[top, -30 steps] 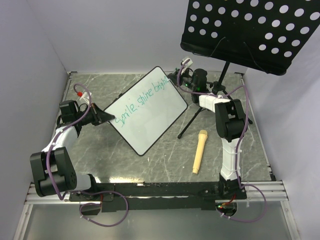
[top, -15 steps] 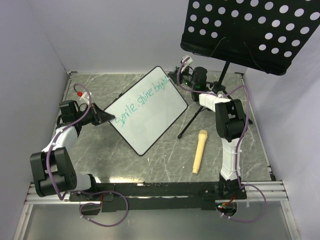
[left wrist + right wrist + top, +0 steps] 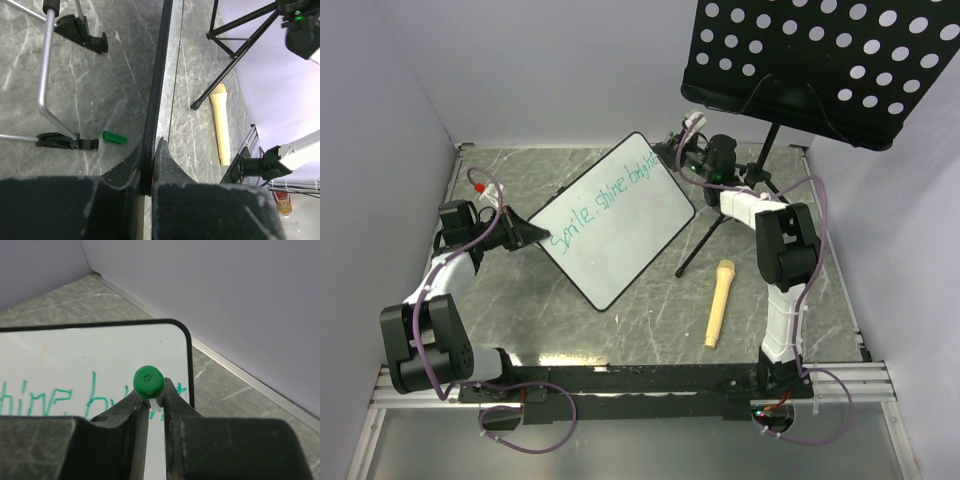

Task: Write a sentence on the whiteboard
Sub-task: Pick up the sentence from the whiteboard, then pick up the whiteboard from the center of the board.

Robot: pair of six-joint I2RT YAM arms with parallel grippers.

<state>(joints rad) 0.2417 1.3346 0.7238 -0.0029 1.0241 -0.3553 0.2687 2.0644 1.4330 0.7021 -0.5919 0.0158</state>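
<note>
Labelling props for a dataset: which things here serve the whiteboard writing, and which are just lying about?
In use: whiteboard, its teal sentence, green marker between the right fingers, left fingers clamping the board's edge.
Lying about: black music stand, tan microphone.
</note>
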